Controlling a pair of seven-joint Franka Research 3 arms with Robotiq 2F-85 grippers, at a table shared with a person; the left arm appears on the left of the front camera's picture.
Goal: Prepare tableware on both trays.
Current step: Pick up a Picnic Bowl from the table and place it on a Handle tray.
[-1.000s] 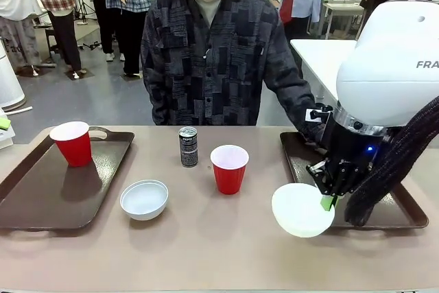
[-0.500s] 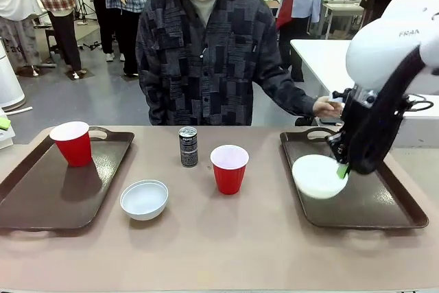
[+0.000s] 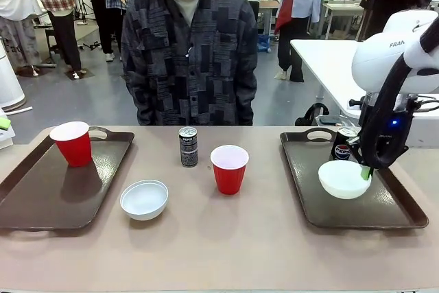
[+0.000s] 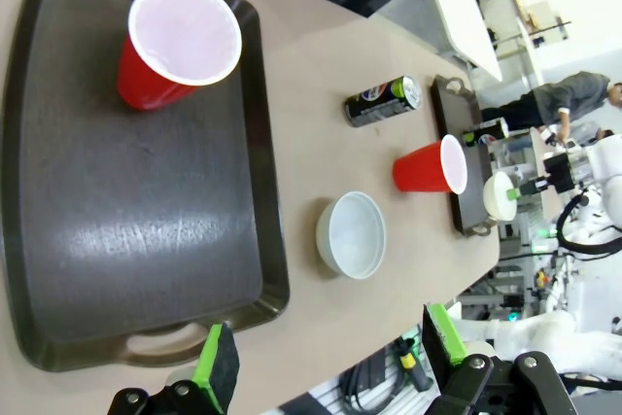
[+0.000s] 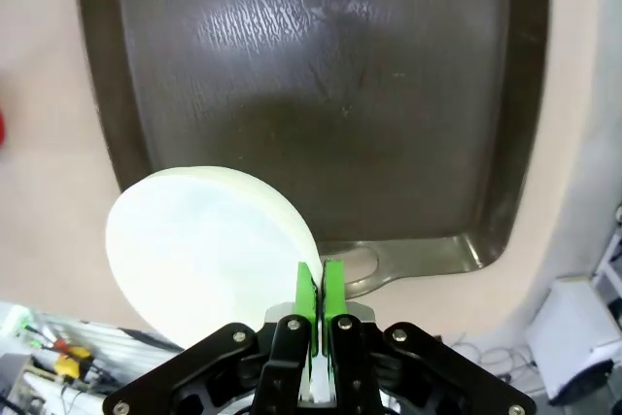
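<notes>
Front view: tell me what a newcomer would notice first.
The right gripper, shut on the rim of a white bowl, holds it low over the right tray, where a Pepsi can stands at the far end. On the table between the trays wait a second can, a red cup and a second bowl. The left tray carries the other red cup.

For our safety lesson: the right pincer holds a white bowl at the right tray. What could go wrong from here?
1. The right pincer grips the white bowl by its rim alone; it might tilt or slip.
2. A Pepsi can stands close behind on the right tray; the bowl could topple it.
</notes>
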